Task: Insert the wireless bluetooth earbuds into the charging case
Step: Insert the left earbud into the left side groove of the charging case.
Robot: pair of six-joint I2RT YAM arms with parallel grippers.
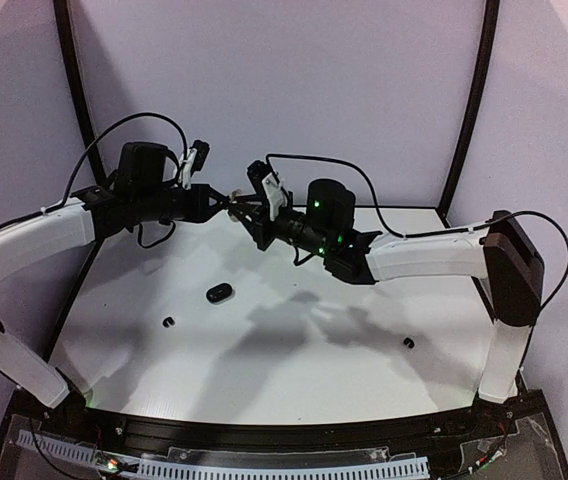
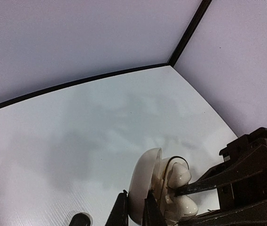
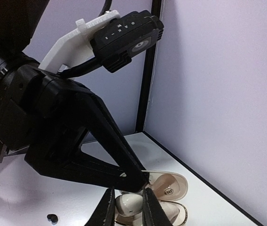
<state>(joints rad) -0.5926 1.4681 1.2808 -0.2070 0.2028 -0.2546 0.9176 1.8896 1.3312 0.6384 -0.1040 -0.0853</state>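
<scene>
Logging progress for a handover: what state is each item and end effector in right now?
white case: open, gripped
left end effector: shut on white case
right end effector: shut on white earbud
black case: closed, on table
black earbuds: both loose on table

cream case [image 2: 140, 183], white earbud [image 3: 129, 203], white table [image 1: 264, 360]

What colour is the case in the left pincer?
White charging case, matching the earbud in it; clearest in left wrist view.

Soft, even overhead light; faint arm shadows spread across the white tabletop [image 1: 294, 370]. Wrist views are dimmer, with slightly blurred foregrounds.
</scene>
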